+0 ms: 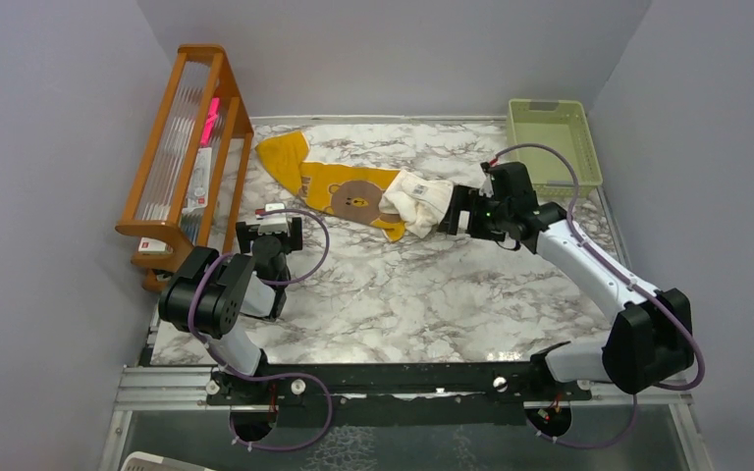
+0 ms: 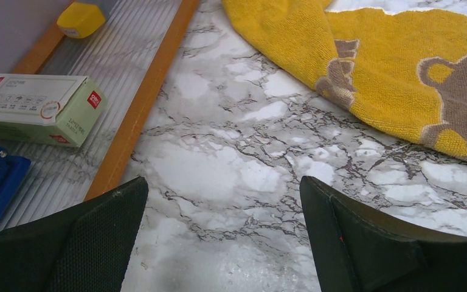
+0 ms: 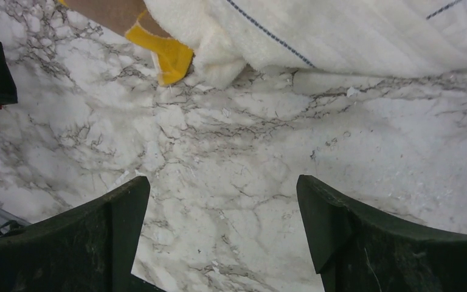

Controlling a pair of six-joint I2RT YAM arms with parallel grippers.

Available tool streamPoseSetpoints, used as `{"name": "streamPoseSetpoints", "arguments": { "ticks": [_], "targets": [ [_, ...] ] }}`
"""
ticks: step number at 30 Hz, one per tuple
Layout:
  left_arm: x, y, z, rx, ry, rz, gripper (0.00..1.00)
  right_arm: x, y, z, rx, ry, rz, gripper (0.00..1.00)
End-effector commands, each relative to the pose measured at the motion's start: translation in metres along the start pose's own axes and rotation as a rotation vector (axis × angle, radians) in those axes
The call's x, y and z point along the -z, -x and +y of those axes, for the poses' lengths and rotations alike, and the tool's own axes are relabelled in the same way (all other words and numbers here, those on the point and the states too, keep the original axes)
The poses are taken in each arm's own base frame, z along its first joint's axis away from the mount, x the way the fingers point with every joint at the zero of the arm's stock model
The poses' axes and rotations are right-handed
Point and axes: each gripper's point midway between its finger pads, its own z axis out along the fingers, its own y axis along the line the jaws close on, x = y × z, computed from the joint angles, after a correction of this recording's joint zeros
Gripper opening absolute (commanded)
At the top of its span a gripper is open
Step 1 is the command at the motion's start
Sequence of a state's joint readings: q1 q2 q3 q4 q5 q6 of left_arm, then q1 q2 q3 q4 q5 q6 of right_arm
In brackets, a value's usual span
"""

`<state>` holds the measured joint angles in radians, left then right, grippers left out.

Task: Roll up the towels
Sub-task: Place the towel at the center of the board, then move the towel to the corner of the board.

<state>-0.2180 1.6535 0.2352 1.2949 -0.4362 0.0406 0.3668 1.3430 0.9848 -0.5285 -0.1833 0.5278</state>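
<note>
A mustard yellow towel (image 1: pixel 329 184) with a brown bear print lies spread on the marble table (image 1: pixel 403 294), toward the back. A cream-white towel (image 1: pixel 418 201) sits bunched on the yellow towel's right end. In the right wrist view the cream-white towel (image 3: pixel 352 33) has thin blue stripes and lies just beyond the fingers, over a yellow corner (image 3: pixel 167 55). My right gripper (image 1: pixel 452 213) is open just right of the cream towel, nothing between its fingers (image 3: pixel 222 201). My left gripper (image 1: pixel 270 234) is open over bare marble (image 2: pixel 222 201), short of the yellow towel (image 2: pixel 401 73).
A wooden rack (image 1: pixel 187 147) with ribbed clear shelves stands at the left, holding a small box (image 2: pixel 36 109) and other small items. A pale green plastic basket (image 1: pixel 554 142) sits at the back right. Grey walls enclose the table on three sides.
</note>
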Motion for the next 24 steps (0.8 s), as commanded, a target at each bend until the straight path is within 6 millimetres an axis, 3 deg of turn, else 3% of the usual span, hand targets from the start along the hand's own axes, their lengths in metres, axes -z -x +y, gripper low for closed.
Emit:
{"name": "streamPoseSetpoints", "arguments": {
  "ticks": [1, 7, 10, 12, 16, 19, 23, 24],
  "targets": [
    [-0.004, 0.012, 0.002, 0.02, 0.019, -0.041, 0.99, 0.006, 0.036, -0.002, 0.137, -0.043, -0.12, 0.92],
    [-0.004, 0.012, 0.002, 0.02, 0.02, -0.042, 0.99, -0.043, 0.039, -0.025, 0.235, -0.127, -0.067, 0.91],
    [-0.004, 0.012, 0.002, 0.02, 0.02, -0.042, 0.99, -0.074, 0.041, -0.019, 0.293, -0.141, -0.026, 0.85],
    [-0.004, 0.012, 0.002, 0.02, 0.021, -0.041, 0.99, -0.088, 0.043, 0.005, 0.376, -0.163, -0.029, 0.83],
    [-0.004, 0.012, 0.002, 0.021, 0.019, -0.042, 0.99, -0.105, 0.03, 0.078, 0.516, -0.108, -0.037, 0.77],
    [-0.004, 0.012, 0.002, 0.022, 0.021, -0.042, 0.99, -0.121, 0.013, 0.114, 0.532, -0.024, -0.003, 0.59],
    [-0.004, 0.012, 0.002, 0.021, 0.019, -0.042, 0.99, -0.145, -0.001, 0.148, 0.57, 0.048, 0.036, 0.19],
    [-0.004, 0.012, 0.002, 0.021, 0.019, -0.041, 0.99, -0.152, -0.003, 0.152, 0.576, 0.057, 0.05, 0.13]
  ]
}}
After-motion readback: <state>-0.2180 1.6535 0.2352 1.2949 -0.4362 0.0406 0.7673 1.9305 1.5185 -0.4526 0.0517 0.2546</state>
